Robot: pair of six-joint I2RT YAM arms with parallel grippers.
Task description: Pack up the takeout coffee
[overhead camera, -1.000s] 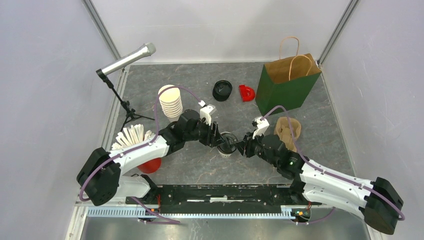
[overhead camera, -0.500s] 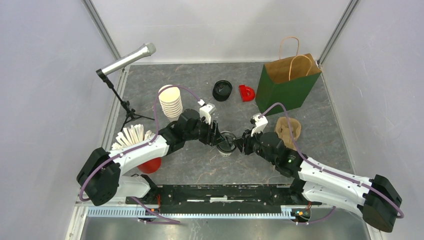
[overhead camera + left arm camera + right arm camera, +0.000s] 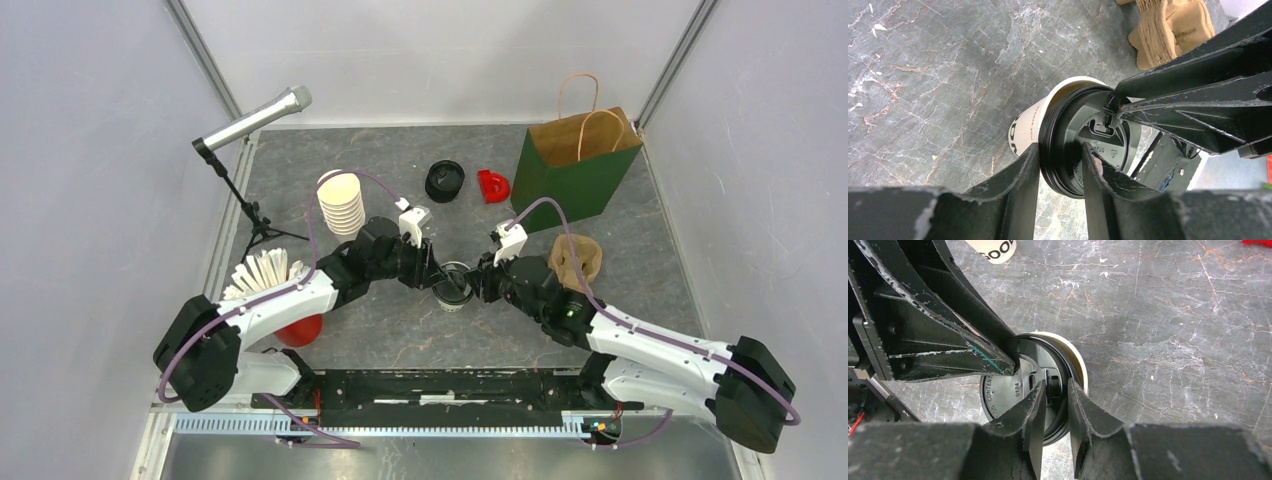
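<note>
1. Right arm has slid a bit up and left in the overhead view since a second ago, so the right gripper (image 3: pixel 1054 390) is now tight against the coffee cup (image 3: pixel 450 303). The left gripper (image 3: pixel 1060 150) has pulled its jaws closer together too.
2. The cup stands upright in the middle of the overhead frame on the grey table (image 3: pixel 400 330), right between the two grippers.
3. Left jaws are narrow and pinch the edge of the black lid (image 3: pixel 1075 125), with one finger outside the rim and the other on top.
4. Right jaws are narrow too, clamped over the opposite edge of the lid, by the sip hole.
5. In the left wrist view the cup's cream rim peeks out past the lid at the top.
6. A brown cardboard carrier (image 3: pixel 577 258) lies near the cup, to its right, and a paper bag (image 3: pixel 575 170) stands in the upper right.
</note>
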